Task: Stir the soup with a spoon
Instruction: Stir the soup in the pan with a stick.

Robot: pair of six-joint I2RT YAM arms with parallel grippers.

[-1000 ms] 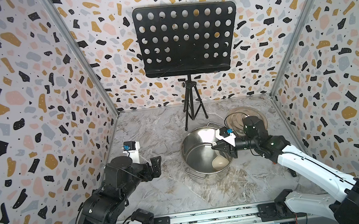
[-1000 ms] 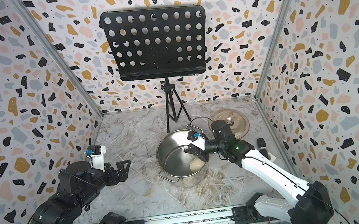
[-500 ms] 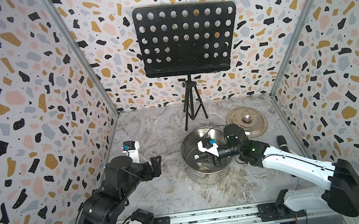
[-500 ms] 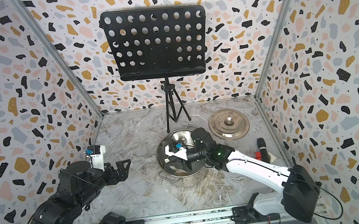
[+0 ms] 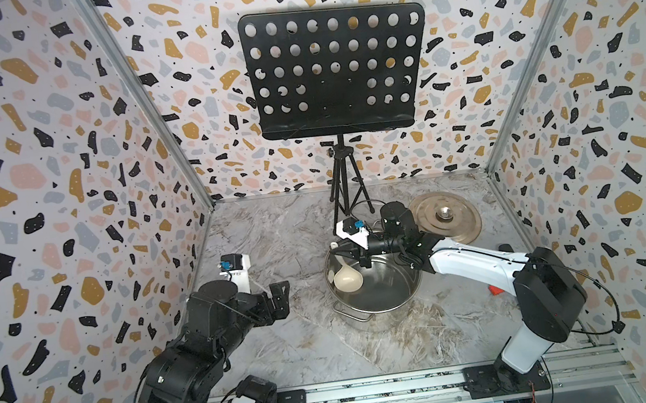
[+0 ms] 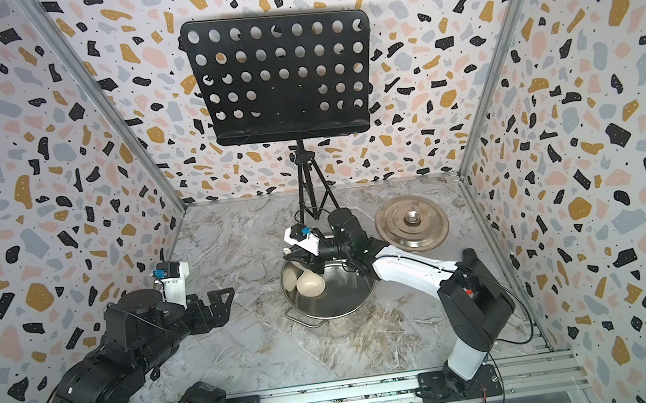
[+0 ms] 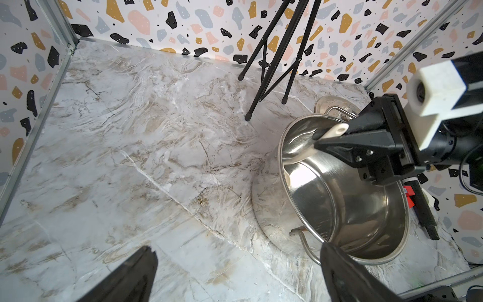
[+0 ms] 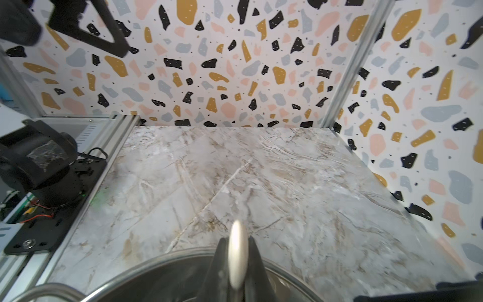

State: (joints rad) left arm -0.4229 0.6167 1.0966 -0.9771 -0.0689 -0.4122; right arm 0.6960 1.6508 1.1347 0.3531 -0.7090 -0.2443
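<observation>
We record the left claw (image 5: 281, 297) spread wide and empty, well apart from the pot (image 5: 392, 288). The ladle (image 5: 347, 280) has its bowl inside the pot, at the left wall, with its handle pinched tight in the right claw (image 5: 342, 250). The lid (image 5: 444, 217) lies flat on the surface (image 5: 275, 233) just right of the pot.

Saw a mirror-bright polished steel pot (image 5: 390, 286), a smooth matt cream plastic ladle (image 5: 347, 280), a duller ringed steel lid (image 5: 447, 218), a marble-patterned surface (image 5: 309, 338) with faint sheen, and a matt black perforated metal stand (image 5: 340, 118).
</observation>
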